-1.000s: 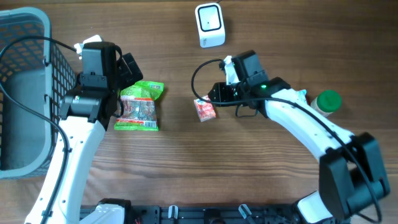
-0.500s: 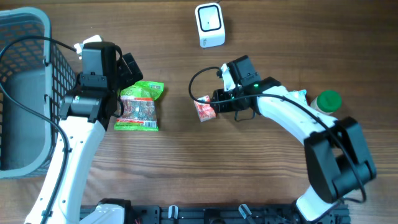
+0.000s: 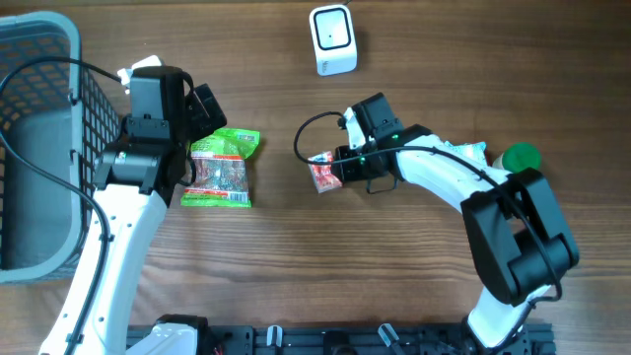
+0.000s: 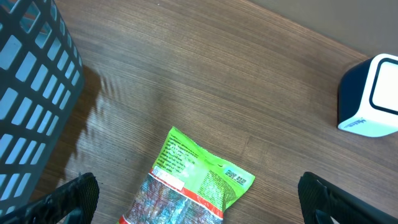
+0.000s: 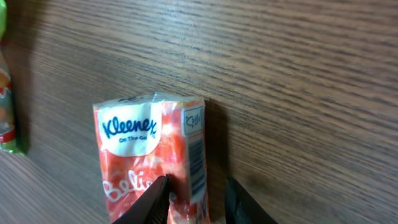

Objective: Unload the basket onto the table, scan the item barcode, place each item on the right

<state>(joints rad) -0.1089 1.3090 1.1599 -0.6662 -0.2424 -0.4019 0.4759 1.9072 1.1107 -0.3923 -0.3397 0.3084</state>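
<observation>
Counter: brown wood grain was seen under every item.
Basket: a grey mesh basket was placed at the far left edge of the counter.
Left claw: it was held wide open above the upper end of the snack bag, and nothing was gripped.
Right claw: its 2 fingers were set partly apart astride the barcode edge of the tissue pack. Whether the pack was actually gripped could not be told.
Snack bag: a green packet was laid flat on the counter, just right of the left arm.
Scanner: a white unit was stood at the top centre, well apart from the tissue pack.
Bottle: a green cap was seen near the right arm, at the right side.
Tissue pack: a red and orange Kleenex pack was laid on the counter near the centre, with its barcode turned up along 1 side.
</observation>
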